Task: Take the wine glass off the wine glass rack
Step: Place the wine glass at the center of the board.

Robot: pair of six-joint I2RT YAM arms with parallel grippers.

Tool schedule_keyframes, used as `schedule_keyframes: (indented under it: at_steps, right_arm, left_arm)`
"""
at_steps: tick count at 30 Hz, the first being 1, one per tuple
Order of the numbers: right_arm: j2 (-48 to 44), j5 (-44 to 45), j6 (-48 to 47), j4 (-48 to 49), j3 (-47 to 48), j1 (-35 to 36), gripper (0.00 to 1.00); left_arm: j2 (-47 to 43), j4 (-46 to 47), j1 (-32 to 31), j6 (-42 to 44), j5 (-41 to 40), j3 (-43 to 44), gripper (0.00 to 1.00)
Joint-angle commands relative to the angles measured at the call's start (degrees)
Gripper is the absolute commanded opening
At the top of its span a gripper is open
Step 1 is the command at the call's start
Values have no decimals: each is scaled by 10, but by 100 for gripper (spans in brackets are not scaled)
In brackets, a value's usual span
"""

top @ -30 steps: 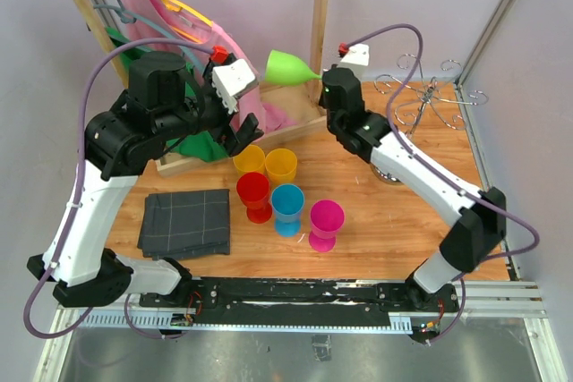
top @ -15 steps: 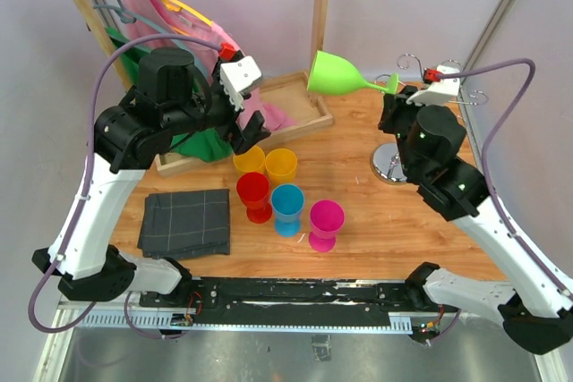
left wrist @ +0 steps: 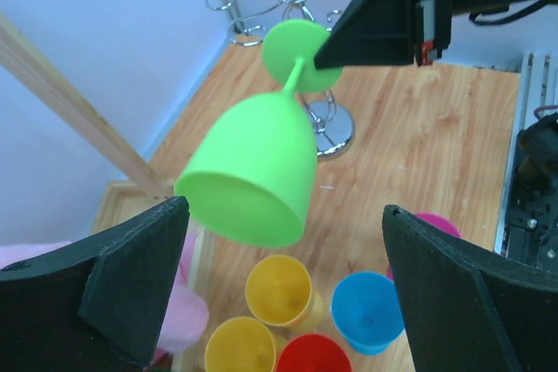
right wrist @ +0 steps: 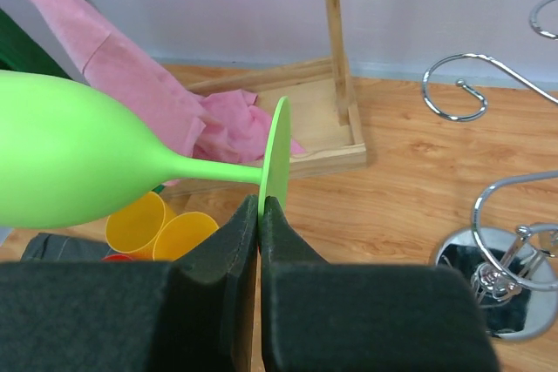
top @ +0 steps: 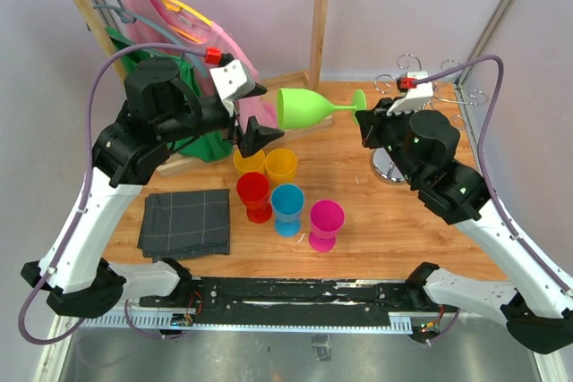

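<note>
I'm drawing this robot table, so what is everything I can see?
wine glass: one, green, sideways in the air
wine glass rack: one, shiny chrome, far right
cups: five, two yellow, red, blue, pink, mid-table
cloth: one, dark grey, folded, near left
clothes rack: one, wooden, far left, holding pink and green clothes
table: one, wooden, under everything
left tool: one, black, open by the glass's bowl
right tool: one, black, shut on the glass's foot

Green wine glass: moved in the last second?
Yes. The wine glass sits lower in the top view, away from the wooden post, nearer the yellow cups.
</note>
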Motion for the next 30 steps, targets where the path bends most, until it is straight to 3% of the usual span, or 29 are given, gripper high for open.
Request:
schedule_keyframes:
  at_steps: [1, 20, 30]
  right_arm:
    - [4, -17, 6, 16, 9, 17, 1]
    - [5, 43, -15, 73, 9, 37, 1]
    - [14, 32, -13, 83, 14, 37, 1]
  left_arm:
    - [-3, 76, 1, -38, 48, -14, 98]
    - [-21, 104, 1, -74, 17, -58, 97]
    - [7, 136, 1, -94, 59, -57, 96]
